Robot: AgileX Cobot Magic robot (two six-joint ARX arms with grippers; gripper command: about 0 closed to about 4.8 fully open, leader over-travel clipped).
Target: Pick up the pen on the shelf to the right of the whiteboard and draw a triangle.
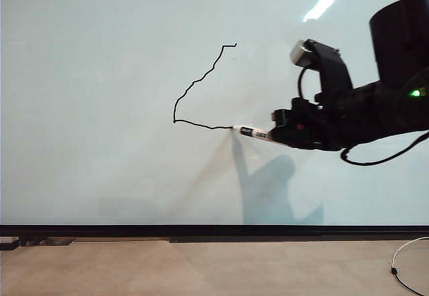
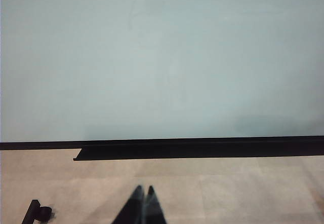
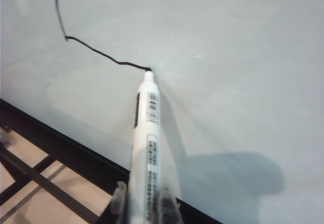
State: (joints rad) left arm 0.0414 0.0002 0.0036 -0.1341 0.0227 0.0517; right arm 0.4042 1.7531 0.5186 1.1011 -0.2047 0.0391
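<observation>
1. Whiteboard (image 1: 100, 175) fills the view, upright, with a black strip along its bottom edge.
2. Triangle (image 1: 198, 85) is unfinished: a wavy left side and part of the base are drawn, while the apex end (image 1: 234, 44) sits above the pen tip, slightly to its right.
3. Right gripper (image 3: 143, 196) is clamped on the pen, at the right of the board.
4. Left gripper (image 2: 143, 203), jaws together, holds nothing and points at the board's lower edge.
5. Pen (image 1: 255, 133) lies nearly level, tip touching the base line's right end; I judge the stroke must run on rightward, then up to the apex.
</observation>
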